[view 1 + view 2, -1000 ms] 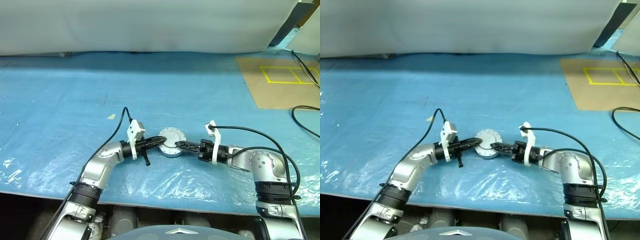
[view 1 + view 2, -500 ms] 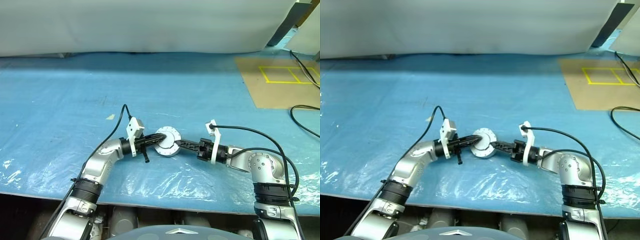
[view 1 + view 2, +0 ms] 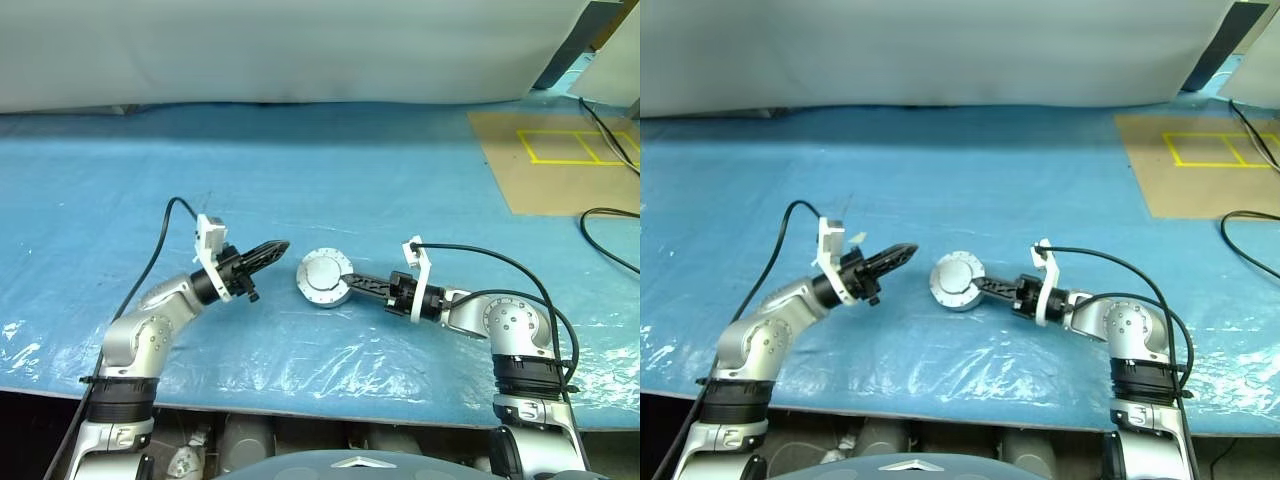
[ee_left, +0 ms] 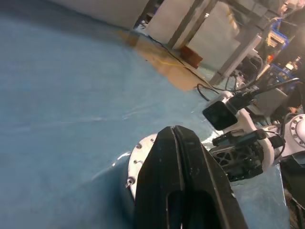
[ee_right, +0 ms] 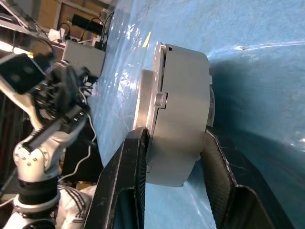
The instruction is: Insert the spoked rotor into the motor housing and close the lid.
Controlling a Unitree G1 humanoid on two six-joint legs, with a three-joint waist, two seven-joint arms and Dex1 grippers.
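Left eye view puts the motor housing (image 3: 325,278) just below the middle of the frame, held above the blue plastic-covered bench (image 3: 400,190) with the lid (image 3: 322,273) shut flat on top; the spoked rotor cannot be seen, presumably inside. The right claw (image 3: 350,282) reaches in from the right and pinches the housing's side — in the right wrist view its two black fingers (image 5: 125,164) sit against the flange and the base of the grey metal body, about a third open. The left claw (image 3: 280,246), fully shut and empty, hangs just left of the housing, clear of it, pointing toward it. So the right arm is the one in contact; any last press on the lid would come from the left, across a short gap. The housing is a squat, smooth machined cylinder with small bolt heads round its rim.
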